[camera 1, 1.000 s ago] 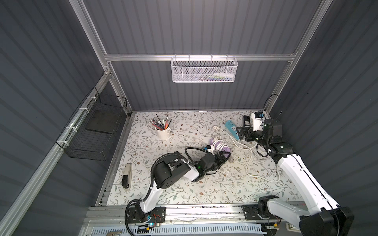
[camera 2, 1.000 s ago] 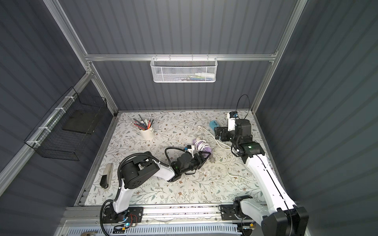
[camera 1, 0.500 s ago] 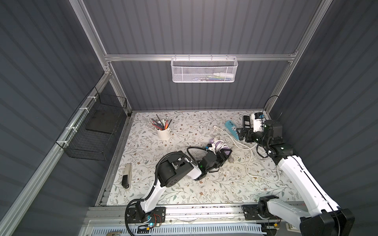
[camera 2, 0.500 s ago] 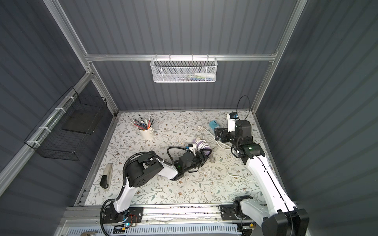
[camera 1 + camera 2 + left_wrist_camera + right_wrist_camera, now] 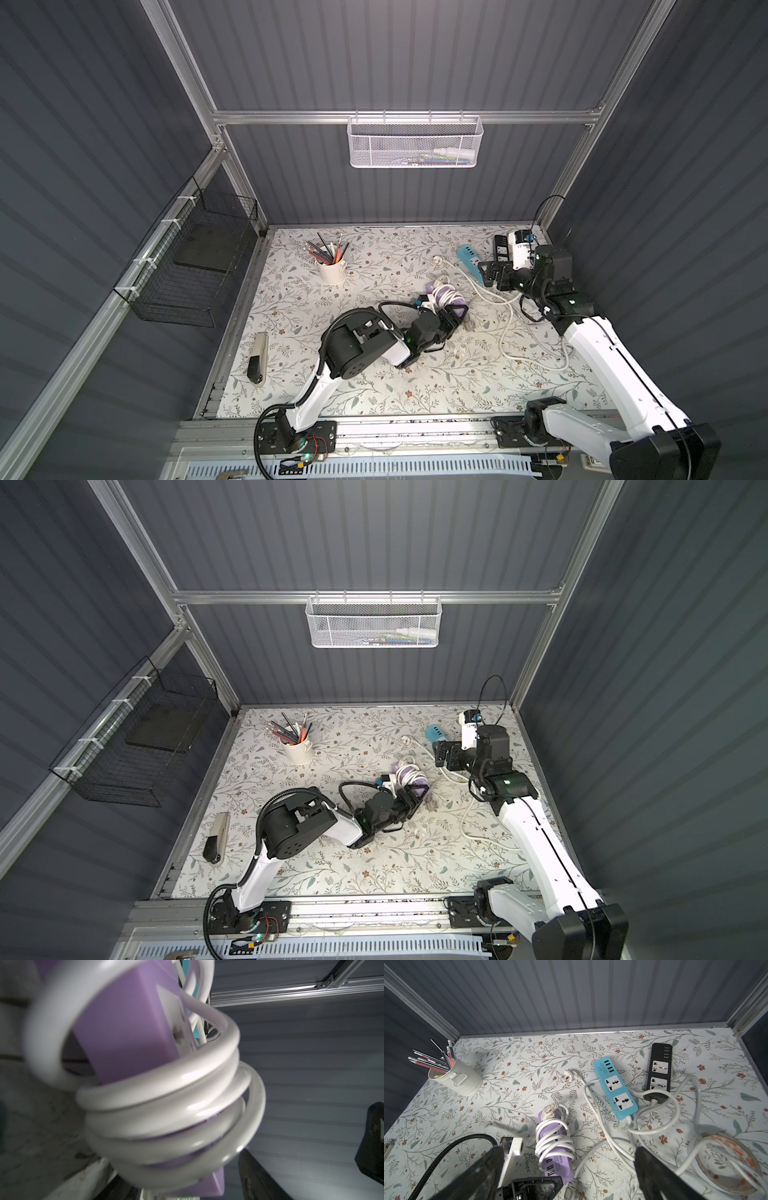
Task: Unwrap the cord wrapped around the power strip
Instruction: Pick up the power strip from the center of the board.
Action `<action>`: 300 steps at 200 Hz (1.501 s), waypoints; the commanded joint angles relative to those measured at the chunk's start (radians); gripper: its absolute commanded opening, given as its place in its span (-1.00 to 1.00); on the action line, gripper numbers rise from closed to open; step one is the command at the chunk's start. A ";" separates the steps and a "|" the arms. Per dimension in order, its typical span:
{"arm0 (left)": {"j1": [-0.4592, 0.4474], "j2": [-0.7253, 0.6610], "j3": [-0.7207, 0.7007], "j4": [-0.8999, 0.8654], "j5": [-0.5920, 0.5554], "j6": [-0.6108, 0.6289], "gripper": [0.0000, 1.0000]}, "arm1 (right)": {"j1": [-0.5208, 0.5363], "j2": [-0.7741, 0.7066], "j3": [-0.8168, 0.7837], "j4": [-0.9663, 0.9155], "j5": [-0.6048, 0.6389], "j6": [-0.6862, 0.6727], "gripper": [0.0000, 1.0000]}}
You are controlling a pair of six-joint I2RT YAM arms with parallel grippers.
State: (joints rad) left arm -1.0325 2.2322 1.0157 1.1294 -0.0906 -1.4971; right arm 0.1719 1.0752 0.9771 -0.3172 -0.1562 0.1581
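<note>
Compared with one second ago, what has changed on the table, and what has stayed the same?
The left gripper has edged forward onto the near end of the purple power strip; whether it grips yet is unclear. The white cord stays wrapped around the strip, and the right gripper stays open and unmoved.

Floral-patterned tabletop (image 5: 374,386): near edge and left-centre bare, passable. Purple power strip wound in white cord (image 5: 556,1153) lies mid-tabletop. Right side is cluttered: loose white cords (image 5: 650,1132) loop beside the blue plastic power strip (image 5: 615,1084) and the black plastic power strip (image 5: 658,1072). Cream cup of pencils (image 5: 331,270) stands back left. Grey object, possibly a stapler (image 5: 257,361), lies at the left edge.
</note>
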 commanded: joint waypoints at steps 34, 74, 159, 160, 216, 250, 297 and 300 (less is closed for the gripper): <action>0.020 0.016 0.005 0.042 -0.032 0.020 0.37 | 0.015 -0.013 -0.025 0.013 -0.007 0.015 0.98; 0.029 0.033 0.021 0.040 -0.034 0.021 0.30 | 0.016 -0.016 -0.026 0.010 -0.005 0.015 0.98; 0.042 0.073 0.057 0.045 -0.038 0.018 0.12 | 0.021 -0.020 -0.037 0.012 -0.003 0.014 0.98; 0.042 0.073 0.057 0.045 -0.038 0.018 0.12 | 0.021 -0.020 -0.037 0.012 -0.003 0.014 0.98; 0.067 0.091 0.082 0.046 -0.028 0.017 -0.21 | 0.023 -0.009 -0.043 0.021 -0.005 0.017 0.98; 0.083 0.105 0.082 0.046 -0.015 0.014 -0.99 | 0.024 -0.009 -0.046 0.020 -0.004 0.016 0.98; 0.100 0.065 0.056 0.001 0.020 0.039 -1.00 | 0.026 -0.012 -0.054 0.023 -0.006 0.017 0.97; 0.102 0.057 0.054 -0.009 0.024 0.044 -1.00 | 0.026 -0.012 -0.054 0.024 -0.008 0.018 0.98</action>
State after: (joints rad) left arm -0.9554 2.3173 1.0801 1.1713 -0.0845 -1.4971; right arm 0.1925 1.0721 0.9356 -0.3042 -0.1574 0.1741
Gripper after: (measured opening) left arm 0.334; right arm 0.989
